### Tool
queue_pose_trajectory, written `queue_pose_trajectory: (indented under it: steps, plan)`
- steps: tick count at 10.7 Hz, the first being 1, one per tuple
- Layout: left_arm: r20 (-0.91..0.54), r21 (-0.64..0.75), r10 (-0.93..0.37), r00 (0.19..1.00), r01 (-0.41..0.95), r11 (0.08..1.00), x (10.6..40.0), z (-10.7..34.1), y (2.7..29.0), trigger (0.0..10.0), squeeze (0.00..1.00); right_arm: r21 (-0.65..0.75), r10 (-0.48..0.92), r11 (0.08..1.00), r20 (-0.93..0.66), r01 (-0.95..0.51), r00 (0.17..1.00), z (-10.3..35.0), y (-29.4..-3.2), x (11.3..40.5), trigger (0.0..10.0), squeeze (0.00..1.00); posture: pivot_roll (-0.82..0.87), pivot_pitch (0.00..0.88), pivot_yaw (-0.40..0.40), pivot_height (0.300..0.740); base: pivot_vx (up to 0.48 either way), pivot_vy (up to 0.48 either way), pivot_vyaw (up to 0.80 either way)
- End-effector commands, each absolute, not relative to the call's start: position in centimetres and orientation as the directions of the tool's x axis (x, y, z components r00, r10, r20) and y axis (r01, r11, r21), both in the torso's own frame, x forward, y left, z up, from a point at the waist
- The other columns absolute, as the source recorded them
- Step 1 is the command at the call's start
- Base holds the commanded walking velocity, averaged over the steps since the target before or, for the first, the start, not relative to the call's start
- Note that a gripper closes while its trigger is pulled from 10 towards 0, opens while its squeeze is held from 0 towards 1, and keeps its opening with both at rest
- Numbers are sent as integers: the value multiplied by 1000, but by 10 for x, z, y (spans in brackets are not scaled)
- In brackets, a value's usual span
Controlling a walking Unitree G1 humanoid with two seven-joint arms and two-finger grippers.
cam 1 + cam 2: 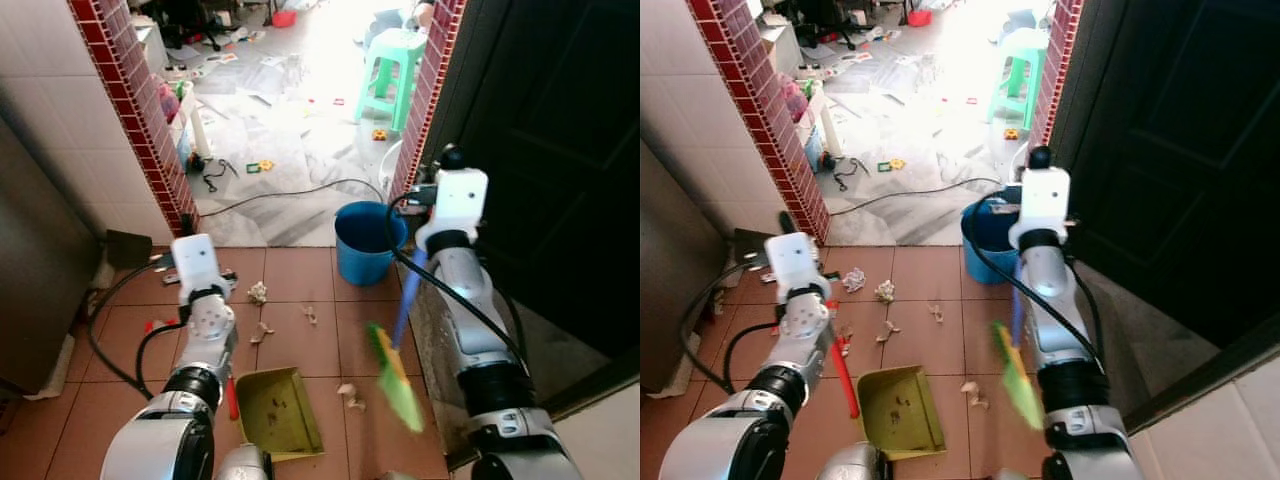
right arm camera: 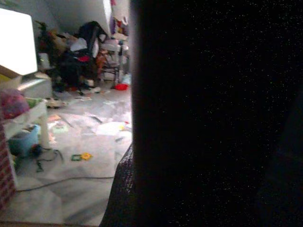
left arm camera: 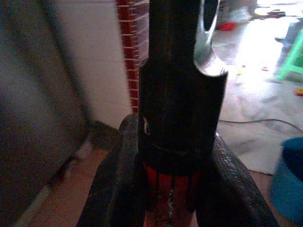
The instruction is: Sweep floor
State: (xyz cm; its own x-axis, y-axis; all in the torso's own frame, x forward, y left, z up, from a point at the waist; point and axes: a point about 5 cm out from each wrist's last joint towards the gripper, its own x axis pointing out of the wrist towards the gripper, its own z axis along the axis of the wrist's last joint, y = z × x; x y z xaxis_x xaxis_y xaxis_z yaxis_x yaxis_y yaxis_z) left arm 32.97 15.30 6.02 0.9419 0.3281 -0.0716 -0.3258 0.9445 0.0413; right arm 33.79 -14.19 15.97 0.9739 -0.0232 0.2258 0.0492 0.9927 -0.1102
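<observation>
Terracotta tiles by a doorway: left gripper [image 3: 170,189] pinches the dustpan [image 1: 277,410] handle; right gripper holds the broom handle; broom [image 1: 398,385] at 3 o'clock. Best: pan flat, short strokes on scraps [image 1: 258,293] at 12.

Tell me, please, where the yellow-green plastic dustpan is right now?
In the left eye view, the yellow-green plastic dustpan lies on the brown floor tiles low in the middle, just right of the left arm, with the green broom head on its right.
</observation>
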Motion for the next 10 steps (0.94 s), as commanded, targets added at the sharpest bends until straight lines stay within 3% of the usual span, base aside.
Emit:
queue_pose_trajectory:
  steps: [1,3,7,10]
  plan:
    - [-72,53,265,962,-262,964,333,62,142,10000,0,-110,-40,991,279,74,959,172,-147,339,10000,0,-111,17,19,740,0,0,0]
    - [-81,49,255,964,-252,967,334,61,139,10000,0,-108,-38,992,243,66,969,166,-144,339,10000,0,-109,11,15,740,0,0,0]
    - [-99,31,220,971,-218,976,337,62,135,10000,0,140,-89,987,64,80,994,150,-137,347,10000,0,-109,0,16,740,0,0,0]
    - [-102,31,208,973,-206,978,338,63,134,10000,0,289,-113,952,36,98,993,156,-136,352,10000,0,-115,0,23,740,0,0,0]
